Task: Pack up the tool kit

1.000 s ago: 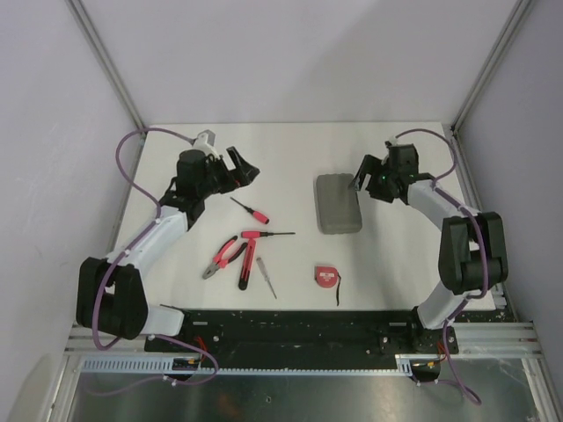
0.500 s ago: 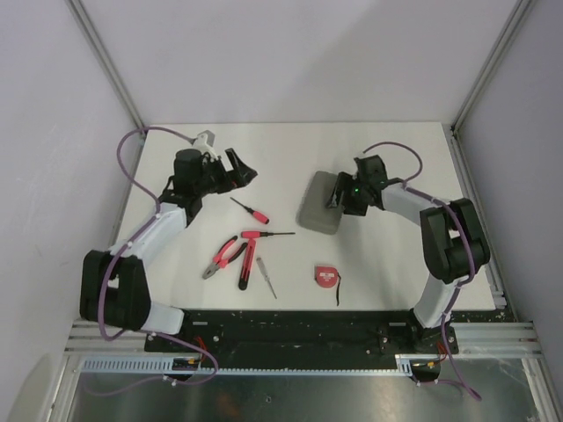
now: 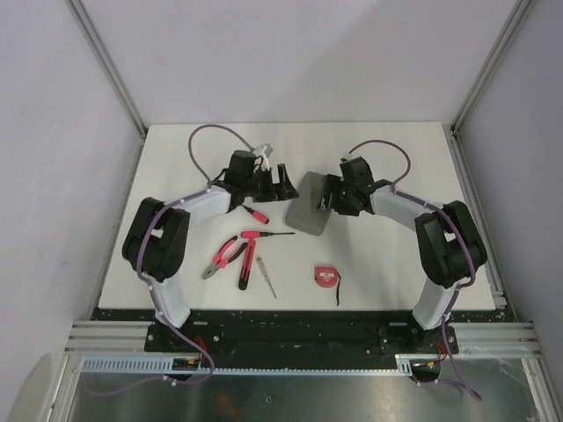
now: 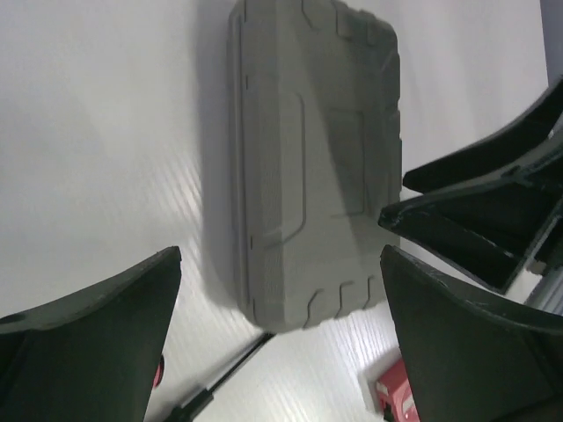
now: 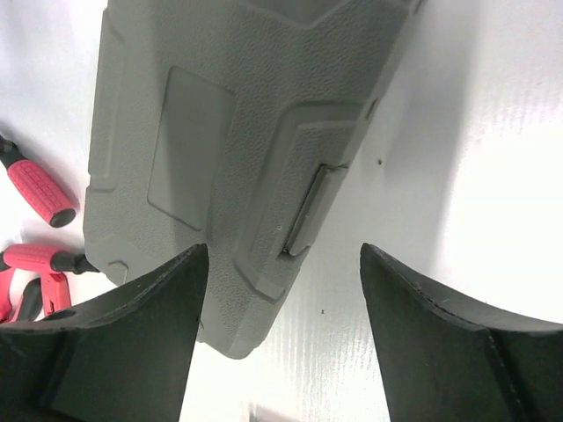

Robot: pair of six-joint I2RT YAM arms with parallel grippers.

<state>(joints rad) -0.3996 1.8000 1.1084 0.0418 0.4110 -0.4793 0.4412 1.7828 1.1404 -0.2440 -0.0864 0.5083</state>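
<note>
Tool kit case: grey pebbled plastic, rounded corners (closed)

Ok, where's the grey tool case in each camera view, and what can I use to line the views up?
Top external: tool case at the picture's centre.
Left wrist: fills the middle, running top to bottom.
Right wrist: upper left and centre, latch on its right edge.
Shared landmark: the red-handled, black-shafted screwdriver by the case's near end.
</note>
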